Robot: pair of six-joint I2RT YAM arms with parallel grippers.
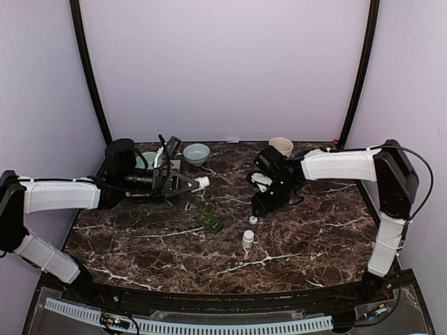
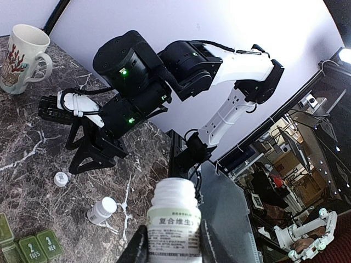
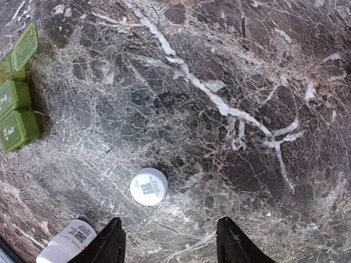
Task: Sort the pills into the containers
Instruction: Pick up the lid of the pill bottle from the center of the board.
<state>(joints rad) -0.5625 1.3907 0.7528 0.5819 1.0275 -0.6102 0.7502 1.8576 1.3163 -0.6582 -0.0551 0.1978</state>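
Left gripper (image 2: pixel 174 247) grips a white bottle (image 2: pixel 174 219) (label showing) behind the containers (image 1: pixel 212 218); right gripper (image 3: pixel 169 226) gapes empty beside them.

- I see the containers (image 1: pixel 214 222) lying on the bench (image 1: pixel 140 244), near its middle.
- A standing bottle (image 1: pixel 248 239) is to their right and nearer to me.
- A loose cap (image 1: pixel 253 220) lies just behind it, not touching.
- My right jaws hang above the bench, just behind the cap.
- A held bottle (image 1: pixel 202 183) sits between my left jaws, off the bench, behind and left of the containers.
- At the back, a bowl (image 1: pixel 196 153) stands left of centre and a mug (image 1: pixel 281 146) right of centre.
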